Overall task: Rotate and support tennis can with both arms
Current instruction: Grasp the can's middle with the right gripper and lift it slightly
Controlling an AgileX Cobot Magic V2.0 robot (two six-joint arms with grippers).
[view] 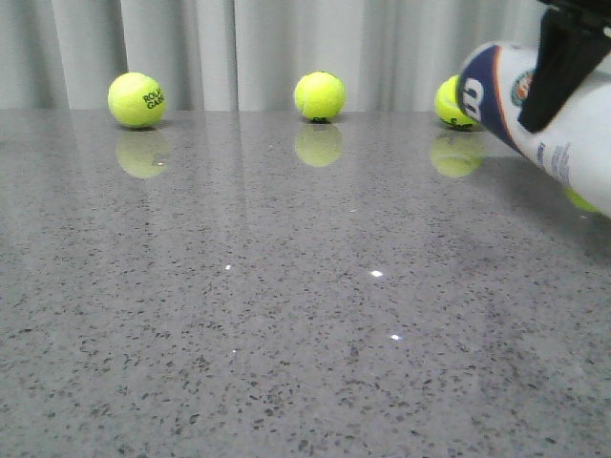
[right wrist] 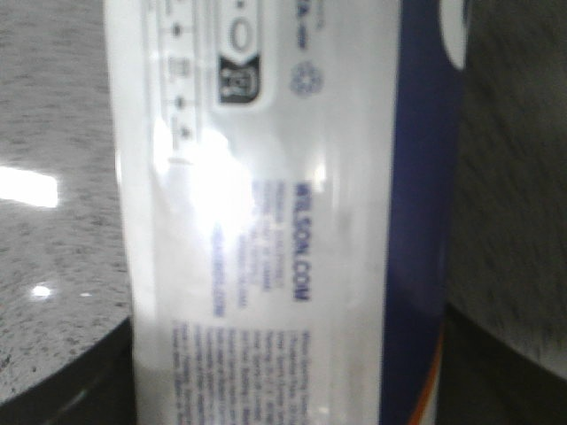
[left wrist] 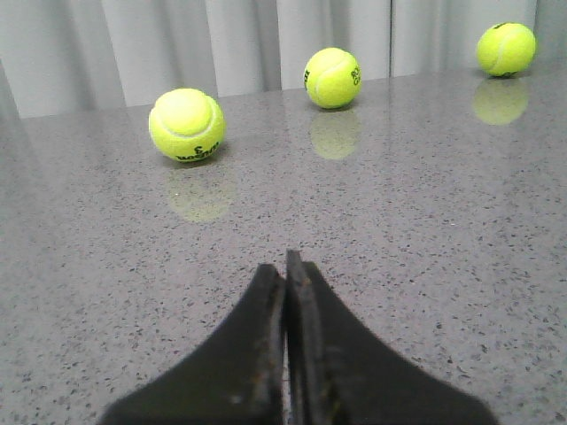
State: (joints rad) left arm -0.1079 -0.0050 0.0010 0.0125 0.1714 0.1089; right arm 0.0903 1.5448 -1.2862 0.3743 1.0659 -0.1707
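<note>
Front view: the right gripper [view: 563,72], a black wedge entering from the upper right corner, lies across the tennis can [view: 549,119]. The can is tilted, its navy end with the white W raised toward the middle of the scene, its white body running down and out of the right edge, clear of the table [view: 286,315]. The right wrist view shows the white and navy can wall [right wrist: 283,221] filling the space between 2 dark finger bases at either lower corner, so the right jaws stand about a can's width apart and closed against its sides; the actual contact points are out of frame. What the can contains cannot be told.

Left wrist view: the left gripper [left wrist: 286,292] hovers low over bare table, its 2 black fingers pressed together with only a hairline seam between them, holding nothing.

3 yellow-green tennis balls rest along the far table edge before a pale curtain [view: 258,48]: the left ball [view: 136,99], the middle ball [view: 319,95], and the right ball [view: 452,103], partly hidden behind the can's raised end. A further yellow-green patch [view: 580,200] shows beneath the can at the right edge.
</note>
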